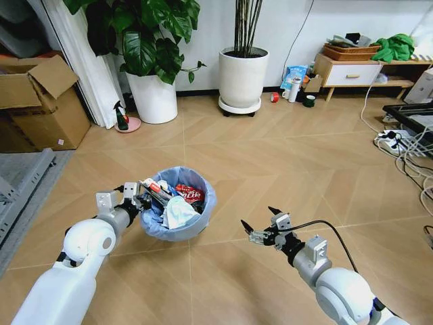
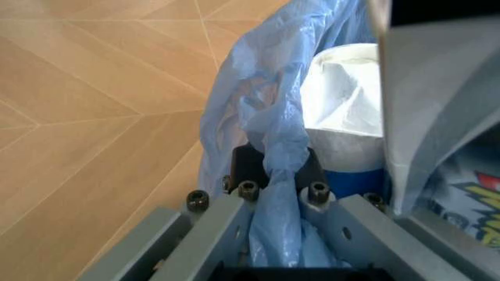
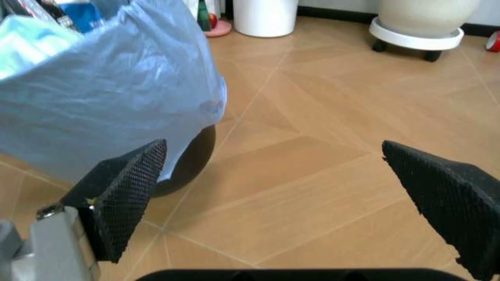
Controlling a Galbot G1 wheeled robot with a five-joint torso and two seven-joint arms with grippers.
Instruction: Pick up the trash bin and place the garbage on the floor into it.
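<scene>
The trash bin [image 1: 178, 210], small and round with a crinkly light blue bag, hangs just above the floor [image 1: 270, 169]. My left gripper [image 1: 139, 197] is shut on its near-left rim. In the left wrist view the gripper [image 2: 280, 190] pinches the blue bag and rim of the trash bin [image 2: 258, 117]. Garbage [image 1: 181, 202] lies inside: a red wrapper, white paper, a printed tube. White paper of the garbage [image 2: 343, 105] fills only part of the bin. My right gripper [image 1: 260, 221] hovers open and empty to the bin's right. Its black fingertips [image 3: 129, 193] spread wide beside the trash bin [image 3: 102, 99].
Two big white plant pots [image 1: 154, 95] [image 1: 243, 78] stand by the far wall. Cardboard boxes [image 1: 37, 101] sit at the left. A low wooden cabinet [image 1: 352, 71] and a tangle of cables [image 1: 406, 145] are at the right. A red tape roll [image 1: 274, 97] lies near the cabinet.
</scene>
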